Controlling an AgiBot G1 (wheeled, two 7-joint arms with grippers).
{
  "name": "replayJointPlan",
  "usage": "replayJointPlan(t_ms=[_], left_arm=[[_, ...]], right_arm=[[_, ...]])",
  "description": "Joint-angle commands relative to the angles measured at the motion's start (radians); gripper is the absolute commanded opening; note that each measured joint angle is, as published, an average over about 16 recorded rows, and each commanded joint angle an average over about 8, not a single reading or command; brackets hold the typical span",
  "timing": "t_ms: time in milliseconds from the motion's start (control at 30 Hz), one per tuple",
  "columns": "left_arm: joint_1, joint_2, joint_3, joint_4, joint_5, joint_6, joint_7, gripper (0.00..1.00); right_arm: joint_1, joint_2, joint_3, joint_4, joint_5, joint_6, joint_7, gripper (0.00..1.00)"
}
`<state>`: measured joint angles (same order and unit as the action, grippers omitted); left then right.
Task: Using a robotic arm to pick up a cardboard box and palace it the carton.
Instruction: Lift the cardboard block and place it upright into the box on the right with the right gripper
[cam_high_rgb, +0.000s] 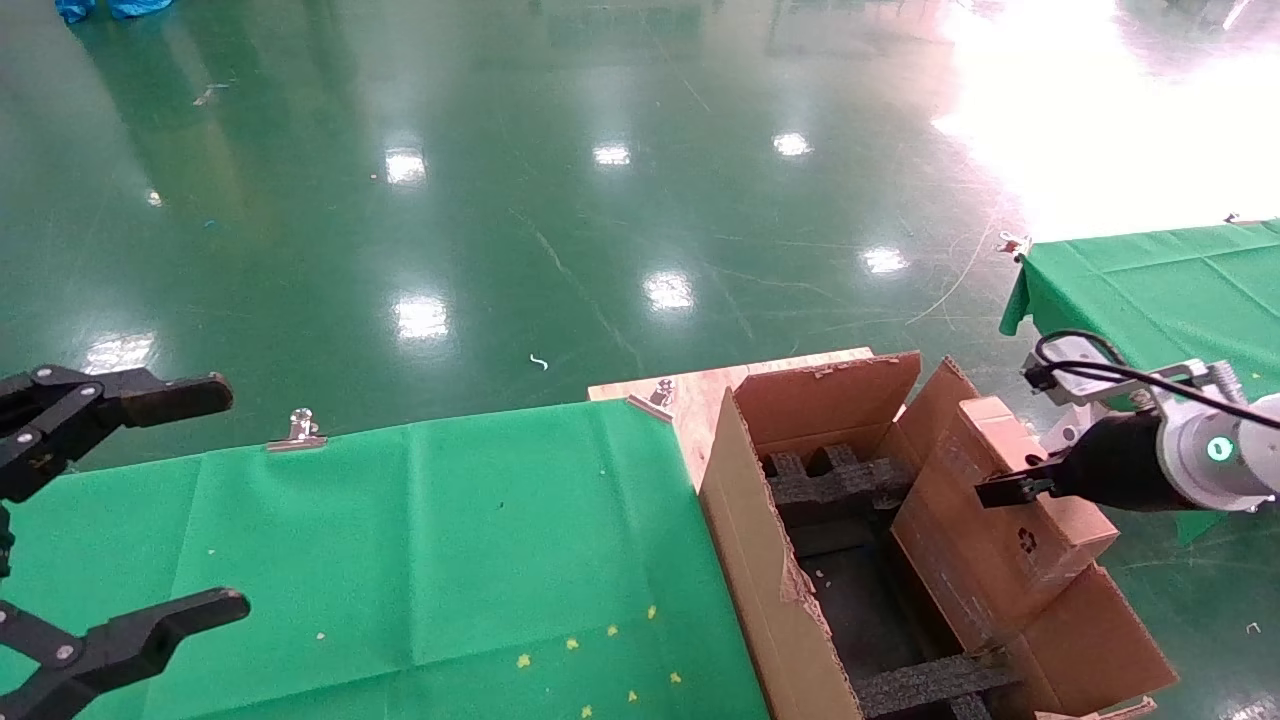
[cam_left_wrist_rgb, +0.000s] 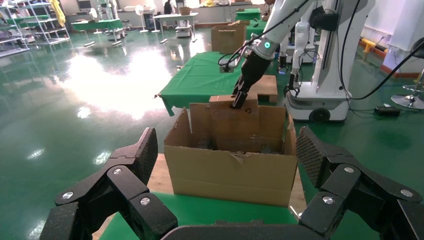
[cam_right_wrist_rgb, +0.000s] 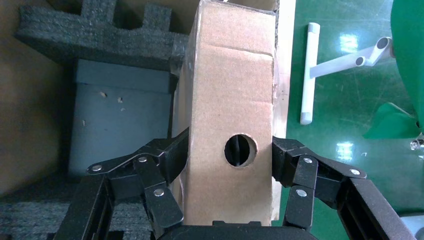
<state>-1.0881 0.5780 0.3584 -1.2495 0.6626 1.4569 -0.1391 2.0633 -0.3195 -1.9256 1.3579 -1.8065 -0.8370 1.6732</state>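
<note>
My right gripper (cam_high_rgb: 1010, 490) is shut on the cardboard box (cam_high_rgb: 1000, 530), a small brown box with a round hole (cam_right_wrist_rgb: 240, 150) and a recycling mark. In the right wrist view the gripper (cam_right_wrist_rgb: 230, 152) presses black fingers against both of the box's (cam_right_wrist_rgb: 230, 95) broad sides. The box hangs tilted with its lower end inside the right side of the carton (cam_high_rgb: 750, 540), beside black foam inserts (cam_high_rgb: 840, 480). In the left wrist view the box (cam_left_wrist_rgb: 232, 125) stands up out of the carton (cam_left_wrist_rgb: 230, 172). My left gripper (cam_high_rgb: 215, 500) is open and holds nothing, far left over the green cloth.
A green cloth (cam_high_rgb: 450, 550) covers the table, held by a metal clip (cam_high_rgb: 300, 430); the carton stands on a wooden board (cam_high_rgb: 690, 390). A second green-covered table (cam_high_rgb: 1150, 290) is at the right. A white pipe frame (cam_right_wrist_rgb: 307, 75) lies on the floor beside the carton.
</note>
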Motion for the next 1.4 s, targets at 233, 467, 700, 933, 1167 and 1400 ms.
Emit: replayJointPlan(t_ms=[233, 467, 700, 933, 1167, 1400], left_arm=[[0.000, 0.000, 0.000, 0.000, 0.000, 0.000, 0.000, 1.00], [0.000, 0.000, 0.000, 0.000, 0.000, 0.000, 0.000, 1.00], [0.000, 0.000, 0.000, 0.000, 0.000, 0.000, 0.000, 1.00], [0.000, 0.000, 0.000, 0.000, 0.000, 0.000, 0.000, 1.00], [0.000, 0.000, 0.000, 0.000, 0.000, 0.000, 0.000, 1.00], [0.000, 0.000, 0.000, 0.000, 0.000, 0.000, 0.000, 1.00]], right_arm=[[-0.056, -0.021, -0.022, 0.001, -0.072, 0.071, 0.066, 0.00], [-0.095, -0.051, -0.035, 0.003, -0.140, 0.107, 0.144, 0.00], [-0.128, -0.072, -0.045, 0.004, -0.182, 0.128, 0.195, 0.00], [-0.163, -0.083, -0.058, 0.005, -0.208, 0.144, 0.226, 0.00], [-0.195, -0.088, -0.072, 0.006, -0.212, 0.151, 0.243, 0.00], [-0.220, -0.097, -0.082, 0.005, -0.207, 0.151, 0.260, 0.00]])
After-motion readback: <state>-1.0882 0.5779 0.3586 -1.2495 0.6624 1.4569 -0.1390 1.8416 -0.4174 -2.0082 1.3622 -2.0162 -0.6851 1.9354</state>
